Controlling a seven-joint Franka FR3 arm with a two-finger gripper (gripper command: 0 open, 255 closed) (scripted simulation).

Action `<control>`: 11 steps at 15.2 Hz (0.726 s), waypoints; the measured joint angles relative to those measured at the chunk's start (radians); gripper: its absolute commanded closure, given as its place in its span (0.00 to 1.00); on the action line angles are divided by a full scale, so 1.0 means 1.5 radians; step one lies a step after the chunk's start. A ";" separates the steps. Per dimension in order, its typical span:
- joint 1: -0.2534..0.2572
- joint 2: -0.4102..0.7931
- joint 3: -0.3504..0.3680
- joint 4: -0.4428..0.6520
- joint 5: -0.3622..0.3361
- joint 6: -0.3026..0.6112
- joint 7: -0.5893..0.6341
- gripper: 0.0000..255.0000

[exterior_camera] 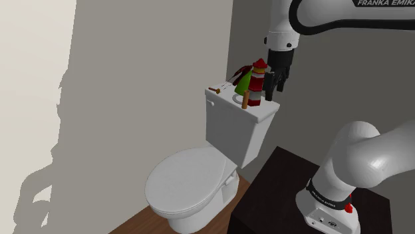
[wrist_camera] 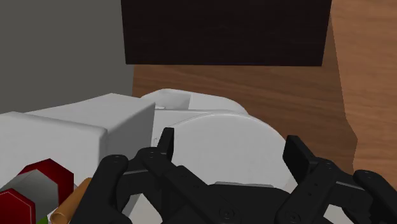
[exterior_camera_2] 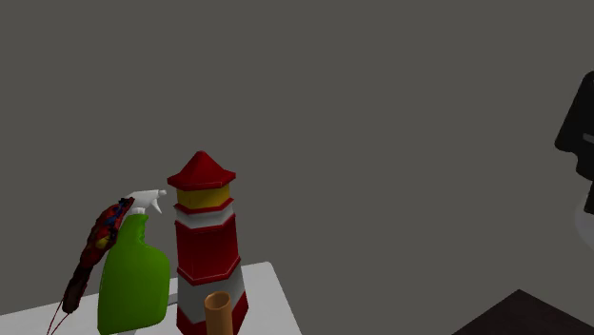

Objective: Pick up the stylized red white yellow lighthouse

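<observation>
Where the toilet tank lid (exterior_camera: 265,110) ends nearest the gripper (exterior_camera: 274,90), the lighthouse (exterior_camera: 258,85) stands upright, long axis vertical, red roof pointing up. Red and white bands, yellow band under the roof. Fingers wide apart, holding nothing, still some way off from it. Green spray bottle (exterior_camera_2: 133,276) alongside.

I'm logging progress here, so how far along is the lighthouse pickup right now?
Done: not yet the approach, as the pincer hangs well away from the lighthouse, on the shoulder view's right. In hand: nothing. In the wrist view the fingers stand apart, with the lighthouse outside them. Left: getting the fingers around it, closing, and lifting it off the toilet tank, where it stands upright.
</observation>
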 measured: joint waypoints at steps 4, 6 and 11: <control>-0.010 0.027 -0.010 0.008 -0.035 0.019 -0.019 0.00; -0.019 0.049 -0.018 0.011 -0.066 0.040 -0.035 0.00; -0.045 0.132 -0.044 0.047 -0.147 0.096 -0.075 0.00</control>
